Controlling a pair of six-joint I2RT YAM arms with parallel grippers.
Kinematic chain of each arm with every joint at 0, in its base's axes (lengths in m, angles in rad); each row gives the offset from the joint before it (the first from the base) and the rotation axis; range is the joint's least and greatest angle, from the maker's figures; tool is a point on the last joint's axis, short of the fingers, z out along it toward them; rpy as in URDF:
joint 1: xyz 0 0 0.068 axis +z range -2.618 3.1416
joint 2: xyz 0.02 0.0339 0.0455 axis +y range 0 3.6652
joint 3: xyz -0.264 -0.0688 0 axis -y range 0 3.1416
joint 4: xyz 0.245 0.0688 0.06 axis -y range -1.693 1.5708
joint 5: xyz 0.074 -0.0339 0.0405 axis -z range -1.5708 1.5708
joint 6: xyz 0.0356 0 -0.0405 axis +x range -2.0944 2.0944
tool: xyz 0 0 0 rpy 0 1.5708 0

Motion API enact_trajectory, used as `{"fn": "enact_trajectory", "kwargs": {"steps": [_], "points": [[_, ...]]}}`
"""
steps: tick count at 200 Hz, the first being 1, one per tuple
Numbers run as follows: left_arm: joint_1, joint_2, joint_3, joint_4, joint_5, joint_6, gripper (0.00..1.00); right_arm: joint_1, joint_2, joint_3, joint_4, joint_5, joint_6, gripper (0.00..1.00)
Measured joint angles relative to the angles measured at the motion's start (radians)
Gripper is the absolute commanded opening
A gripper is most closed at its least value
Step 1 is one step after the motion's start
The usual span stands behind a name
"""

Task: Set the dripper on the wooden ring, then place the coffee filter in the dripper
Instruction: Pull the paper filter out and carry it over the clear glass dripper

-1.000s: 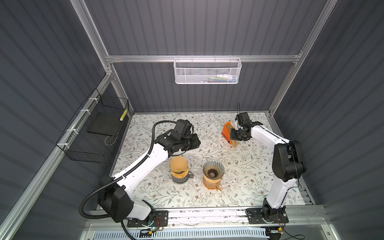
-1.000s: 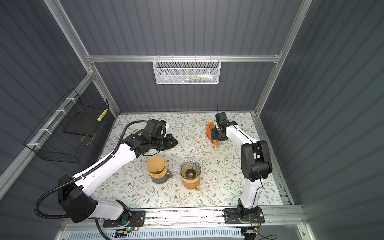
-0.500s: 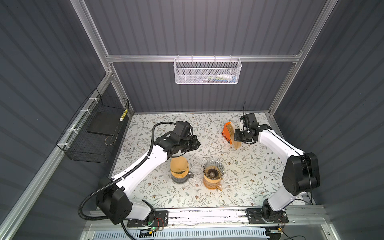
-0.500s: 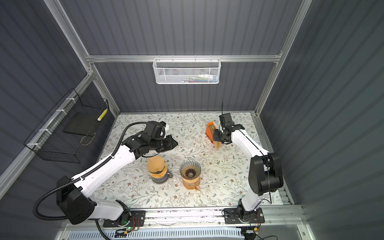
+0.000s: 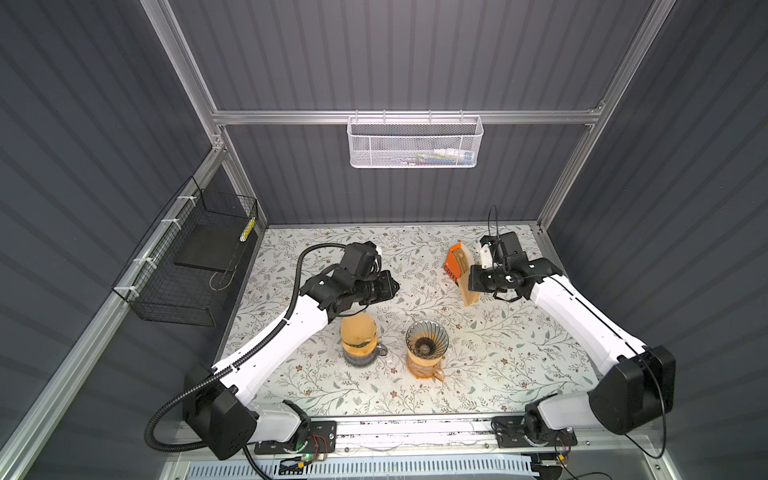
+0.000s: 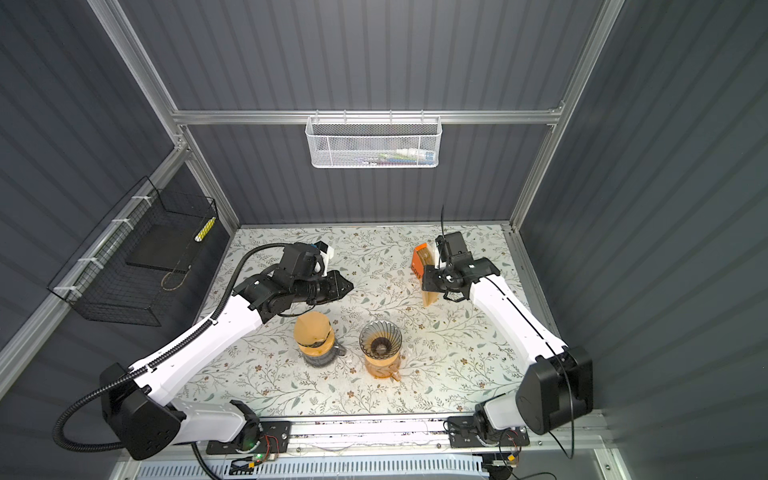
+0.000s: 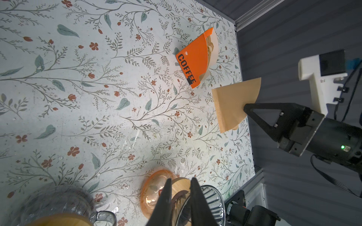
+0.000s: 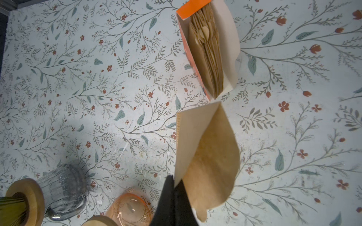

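My right gripper (image 5: 471, 282) (image 8: 174, 182) is shut on the edge of a brown paper coffee filter (image 5: 468, 291) (image 7: 231, 105) (image 8: 207, 156). The filter hangs in the air just in front of the orange box (image 5: 453, 266) (image 8: 207, 49) at the back right. In both top views the ribbed glass dripper (image 5: 427, 343) (image 6: 380, 343) (image 7: 213, 205) sits empty on an orange glass cup near the front middle. My left gripper (image 5: 395, 286) (image 7: 181, 179) hovers behind the dripper. Its fingers stand slightly apart with nothing between them.
A glass carafe (image 5: 358, 338) (image 6: 312, 336) topped with a brown paper cone stands just left of the dripper. The orange box holds several more filters. A white mesh basket (image 5: 415, 143) hangs on the back wall, a black wire basket (image 5: 187, 266) on the left wall.
My right gripper has drawn the filter out of the orange box and carried it toward the front, so it now hangs clear of the box. The left arm has barely moved.
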Motion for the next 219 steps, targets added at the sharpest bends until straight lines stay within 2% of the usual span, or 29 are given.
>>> {"fn": "enact_trajectory", "kwargs": {"steps": [36,105,160,219], "points": [[0.0,-0.036,-0.001,-0.029,-0.004,0.021,0.2,0.09,-0.078,0.067,-0.116,0.005,0.004,0.0],[0.0,-0.091,-0.001,-0.142,-0.048,0.079,0.21,0.29,-0.138,0.335,-0.379,0.0,0.03,0.0],[0.0,-0.154,-0.001,-0.2,-0.092,0.097,0.21,0.422,-0.125,0.357,-0.556,-0.023,0.066,0.0],[0.0,-0.185,-0.006,-0.206,-0.103,0.097,0.21,0.506,-0.031,0.367,-0.622,-0.009,0.08,0.0]]}}
